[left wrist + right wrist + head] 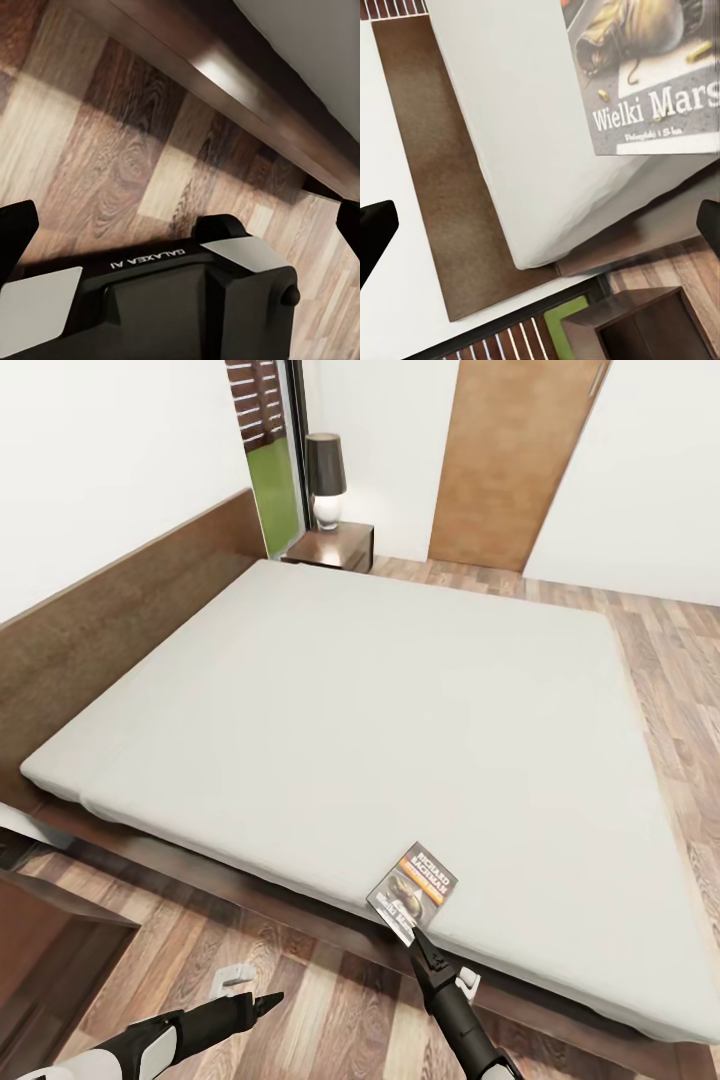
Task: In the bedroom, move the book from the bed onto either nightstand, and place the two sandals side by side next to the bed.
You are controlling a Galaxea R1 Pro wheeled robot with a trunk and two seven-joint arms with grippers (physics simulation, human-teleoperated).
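Observation:
The book (pixel 413 888), a thin paperback with an orange band, lies flat on the off-white mattress of the bed (pixel 340 700), right at its near edge. My right gripper (pixel 414 938) points at the book's near edge from just below, over the dark frame. In the right wrist view its fingers (pixel 375 232) stand wide apart, open, with the book's cover (pixel 652 67) ahead of them. My left gripper (pixel 268 1000) hangs open above the plank floor (pixel 112 150), beside the bed frame (pixel 247 97). A nightstand (pixel 335 547) stands at the bed's far corner. The sandals are out of view.
A lamp (pixel 325 475) stands on the far nightstand, next to the window (pixel 272 470). A brown door (pixel 510 460) is in the far wall. The dark headboard (pixel 120 610) runs along the left. A dark brown cabinet (pixel 50 950) stands at the lower left.

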